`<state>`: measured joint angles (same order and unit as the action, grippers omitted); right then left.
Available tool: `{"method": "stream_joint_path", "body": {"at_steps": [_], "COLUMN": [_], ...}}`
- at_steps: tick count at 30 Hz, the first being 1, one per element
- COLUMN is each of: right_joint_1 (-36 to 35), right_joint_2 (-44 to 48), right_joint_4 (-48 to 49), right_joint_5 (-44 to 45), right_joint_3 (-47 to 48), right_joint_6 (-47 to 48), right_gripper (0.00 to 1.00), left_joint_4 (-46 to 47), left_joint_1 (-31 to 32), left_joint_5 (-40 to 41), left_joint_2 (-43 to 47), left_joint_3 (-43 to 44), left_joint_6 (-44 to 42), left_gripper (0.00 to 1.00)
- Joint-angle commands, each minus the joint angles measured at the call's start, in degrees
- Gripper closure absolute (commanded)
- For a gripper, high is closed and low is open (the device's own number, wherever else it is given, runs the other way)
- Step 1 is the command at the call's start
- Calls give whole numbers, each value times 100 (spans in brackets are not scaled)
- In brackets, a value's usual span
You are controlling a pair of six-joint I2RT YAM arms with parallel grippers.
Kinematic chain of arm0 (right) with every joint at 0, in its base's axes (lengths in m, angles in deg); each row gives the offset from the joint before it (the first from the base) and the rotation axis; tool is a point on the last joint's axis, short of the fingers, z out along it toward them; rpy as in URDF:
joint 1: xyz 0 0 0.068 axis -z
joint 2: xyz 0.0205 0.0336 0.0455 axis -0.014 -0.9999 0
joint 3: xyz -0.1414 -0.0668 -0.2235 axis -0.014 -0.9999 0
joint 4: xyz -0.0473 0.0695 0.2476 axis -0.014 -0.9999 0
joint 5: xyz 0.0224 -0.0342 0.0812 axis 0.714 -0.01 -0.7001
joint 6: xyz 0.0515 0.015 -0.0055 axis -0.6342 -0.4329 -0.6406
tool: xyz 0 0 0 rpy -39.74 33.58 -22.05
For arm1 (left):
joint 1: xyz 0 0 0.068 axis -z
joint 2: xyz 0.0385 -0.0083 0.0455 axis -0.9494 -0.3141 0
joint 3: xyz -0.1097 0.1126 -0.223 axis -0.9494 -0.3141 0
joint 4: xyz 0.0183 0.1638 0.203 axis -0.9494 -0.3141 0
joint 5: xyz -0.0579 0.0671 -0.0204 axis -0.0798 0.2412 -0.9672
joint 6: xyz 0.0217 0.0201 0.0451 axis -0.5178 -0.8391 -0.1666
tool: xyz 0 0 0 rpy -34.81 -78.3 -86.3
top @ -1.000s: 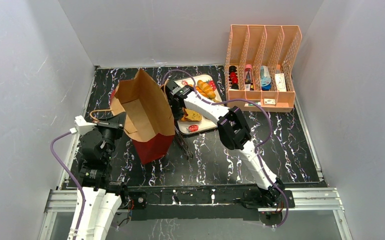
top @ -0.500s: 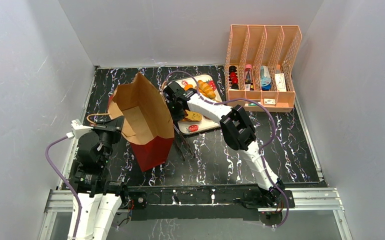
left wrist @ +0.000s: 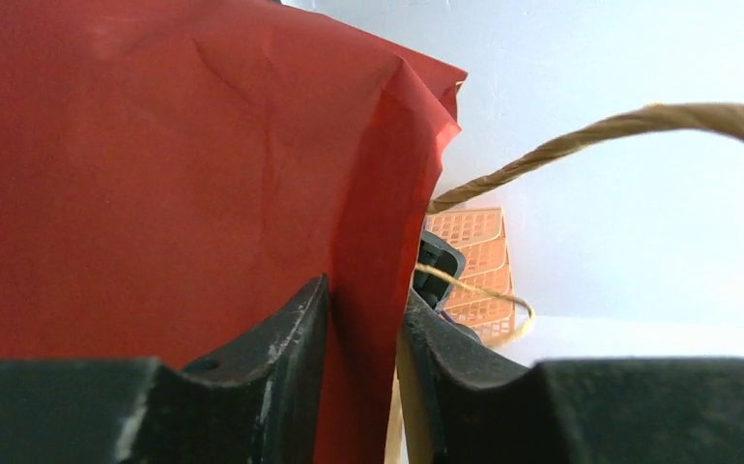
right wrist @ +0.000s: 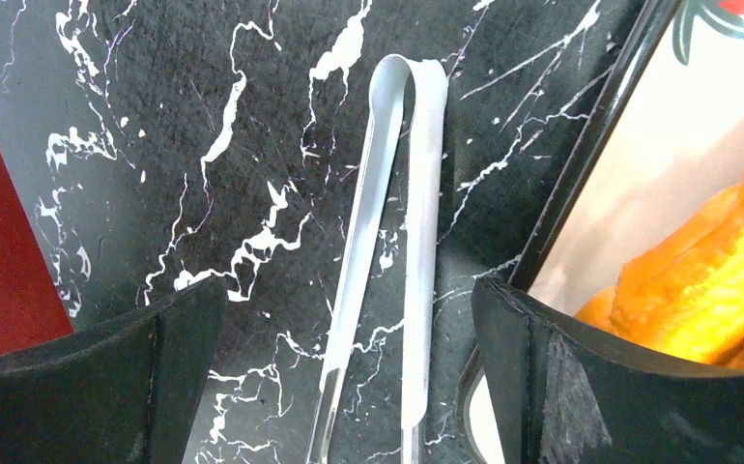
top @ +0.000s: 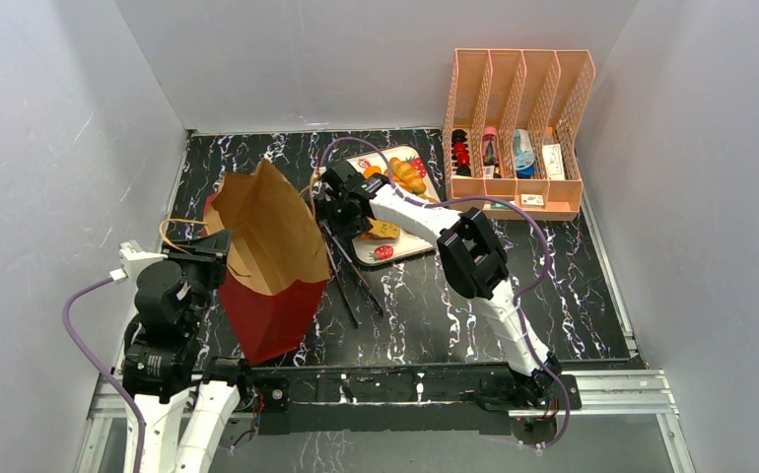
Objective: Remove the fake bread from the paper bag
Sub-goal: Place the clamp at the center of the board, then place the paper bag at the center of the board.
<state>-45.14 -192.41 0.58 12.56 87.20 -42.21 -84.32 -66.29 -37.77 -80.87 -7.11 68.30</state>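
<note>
With its red wall between left gripper's fingers: paper bag, tilted, mouth up, by tabletop's near-left corner. Right gripper: released, jaws wide, hovers over metal tongs lying mid-tabletop. Fake bread: sits on strawberry-print tray toward far edge, beside tongs.

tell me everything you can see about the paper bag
The paper bag is tall, with plain brown kraft paper inside and a creased red outside. It sits tilted on the left part of the black marbled table. Its mouth gapes open, showing a bare brown inside wall with no bread visible from above. A thin twine handle loops off the rim. A fold of its red wall sits between the fingers of the left gripper; whether they pinch it is unclear.
</note>
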Motion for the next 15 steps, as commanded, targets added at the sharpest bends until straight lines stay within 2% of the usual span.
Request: {"method": "stream_joint_path", "body": {"at_steps": [1,3,10,15], "right_joint_1": [56,53,48,86], "right_joint_2": [298,355,693,1004], "right_joint_4": [-112,-85,22,-42], "right_joint_5": [134,141,201,448], "right_joint_3": [322,304,189,150], "right_joint_6": [109,100,93,102], "right_gripper": [2,2,2,2], "left_joint_4": [-417,-493,-35,958], "left_joint_1": [4,4,5,4], "left_joint_5": [143,123,-30,-138], "left_joint_2": [-224,-289,-426,-525], "left_joint_3": [495,573,394,28], "left_joint_6": [-177,-213,-277,-299], "left_gripper": [68,68,100,100]}}
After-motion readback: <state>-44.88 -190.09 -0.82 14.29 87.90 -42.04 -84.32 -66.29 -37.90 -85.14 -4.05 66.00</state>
